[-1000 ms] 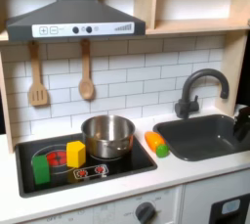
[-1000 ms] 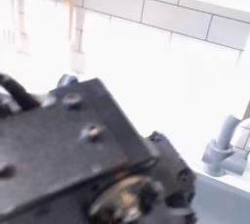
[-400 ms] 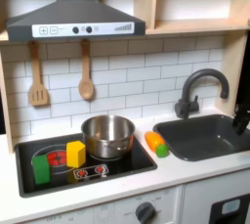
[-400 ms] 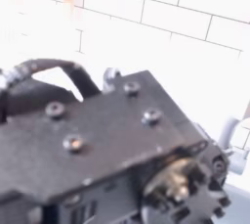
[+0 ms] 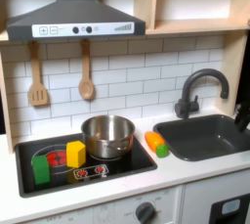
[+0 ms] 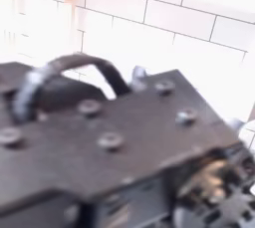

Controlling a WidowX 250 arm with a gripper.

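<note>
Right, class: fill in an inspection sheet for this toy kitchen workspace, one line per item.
Surface: white counter with black stovetop.
Job's things: dark sink and black faucet, nearest the gripper.
Clutter: steel pot, yellow block, green block on the stovetop; orange-and-green toy beside the sink.
Grippers: gripper at the first exterior view's right edge; jaws unclear.
Cables: black cable looped over the arm.
Surroundings: tiled wall, hood, hanging spatula, spoon.

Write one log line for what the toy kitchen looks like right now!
end effector: right edge, above sink, open or shut unclear | pot: on stove | yellow block, green block: on stove | arm: close to camera
</note>
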